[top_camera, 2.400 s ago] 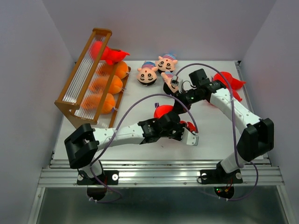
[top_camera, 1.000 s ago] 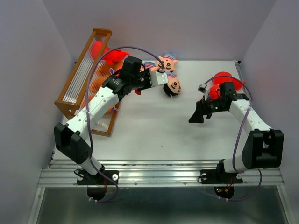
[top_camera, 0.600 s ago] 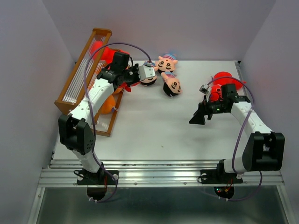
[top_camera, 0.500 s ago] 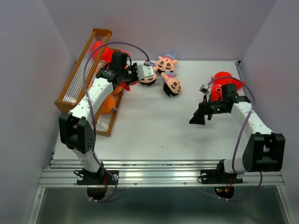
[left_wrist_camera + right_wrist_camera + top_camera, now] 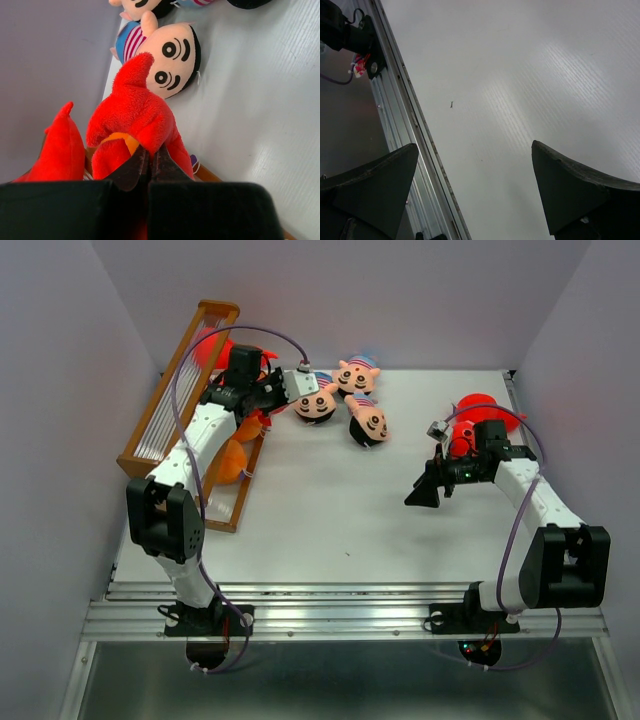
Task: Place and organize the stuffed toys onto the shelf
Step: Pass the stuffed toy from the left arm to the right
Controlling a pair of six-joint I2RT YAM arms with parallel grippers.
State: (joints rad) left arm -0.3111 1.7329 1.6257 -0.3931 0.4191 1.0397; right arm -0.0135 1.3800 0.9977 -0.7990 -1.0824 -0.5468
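I pinch red toy (image 5: 132, 112) in left gripper (image 5: 150, 156) beside shelf (image 5: 215, 310) for placing | right gripper (image 5: 475, 187) spread wide, empty, parked clear

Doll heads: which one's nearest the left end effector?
The leftmost doll head, closest to the shelf; the other two lie farther right.

Three doll heads (image 5: 316, 406) crowd beside the shelf (image 5: 165, 405); the table's (image 5: 330, 510) middle lies bare.

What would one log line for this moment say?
left jaws: shut on red toy, by shelf | right jaws: open, empty, above table
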